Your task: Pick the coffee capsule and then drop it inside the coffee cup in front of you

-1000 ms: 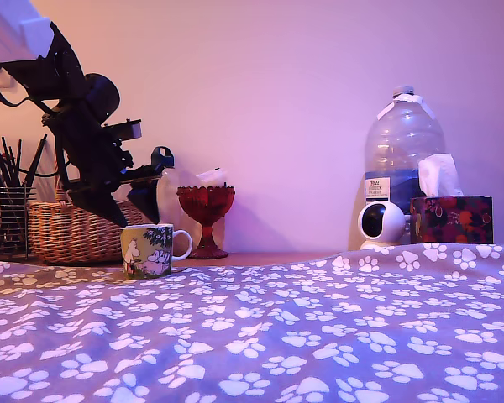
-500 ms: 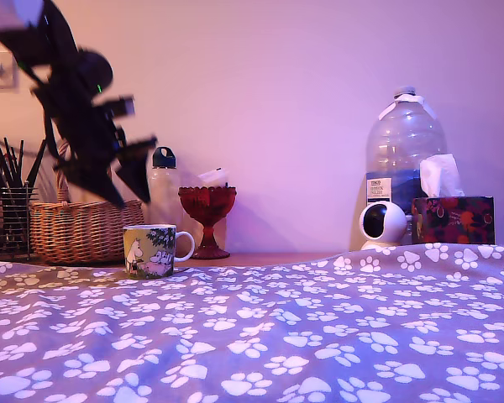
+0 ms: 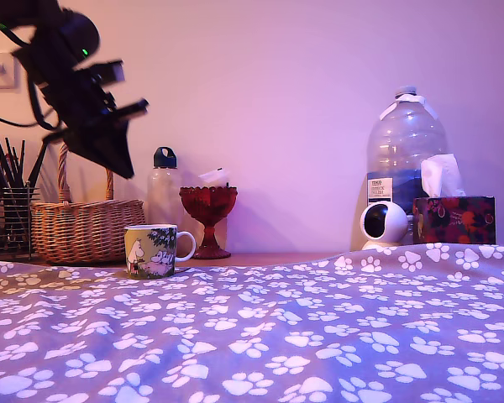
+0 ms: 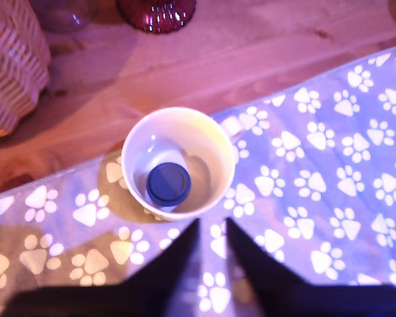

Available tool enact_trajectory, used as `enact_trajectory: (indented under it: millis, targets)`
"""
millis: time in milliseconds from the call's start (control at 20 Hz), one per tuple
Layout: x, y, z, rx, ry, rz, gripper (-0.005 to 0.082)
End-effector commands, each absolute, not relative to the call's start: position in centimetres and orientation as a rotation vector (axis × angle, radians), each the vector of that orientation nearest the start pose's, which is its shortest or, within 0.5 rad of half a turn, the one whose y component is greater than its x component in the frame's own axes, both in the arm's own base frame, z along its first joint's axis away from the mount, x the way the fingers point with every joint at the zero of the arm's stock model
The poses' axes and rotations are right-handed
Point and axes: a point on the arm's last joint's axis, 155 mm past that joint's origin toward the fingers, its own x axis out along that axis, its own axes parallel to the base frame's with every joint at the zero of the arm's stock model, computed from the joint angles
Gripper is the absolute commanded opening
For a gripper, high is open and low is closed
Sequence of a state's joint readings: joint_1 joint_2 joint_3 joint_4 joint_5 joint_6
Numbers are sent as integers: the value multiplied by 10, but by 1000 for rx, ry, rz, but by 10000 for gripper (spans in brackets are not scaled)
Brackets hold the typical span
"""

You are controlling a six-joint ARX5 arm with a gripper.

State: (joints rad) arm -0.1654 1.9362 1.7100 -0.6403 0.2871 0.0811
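The coffee cup (image 3: pixel 151 250), a mug with a cartoon picture and a white handle, stands at the far edge of the paw-print cloth (image 3: pixel 277 327). Seen from above in the wrist view, the coffee cup (image 4: pixel 133 142) holds the coffee capsule (image 4: pixel 168 184), whose dark round top faces up from the bottom. From the exterior view the capsule is hidden inside the mug. My gripper (image 3: pixel 126 170) hangs high above the mug, toward the exterior view's left. In the wrist view the gripper (image 4: pixel 212 224) has its two black fingers slightly apart with nothing between them.
A wicker basket (image 3: pixel 84 228) and a wire holder of pencils (image 3: pixel 4 214) stand behind the mug. A red goblet (image 3: pixel 207 214) and a capped bottle (image 3: pixel 162 189) are close by. Far right: a large water bottle (image 3: pixel 403 159), a white round camera (image 3: pixel 381 223), a tissue box (image 3: pixel 452 218).
The arm has risen from just over the mug, going up and toward the exterior view's left. The mug has stayed in place.
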Motion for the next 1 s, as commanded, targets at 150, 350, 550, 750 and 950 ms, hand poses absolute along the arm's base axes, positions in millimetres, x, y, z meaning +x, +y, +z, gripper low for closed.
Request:
enact_trajectory:
  millis: [150,350,550,750,950]
  targets:
    - [472,-131,164,2,803,-452,-16]
    - [442,-129,150,-36,796,-454,-16]
    - [410,-124,126,-65,840,-442,-16]
    - [383,-119,112,-101,849,-422,-16]
    - [364,-117,107,-115,852,-418,-16]
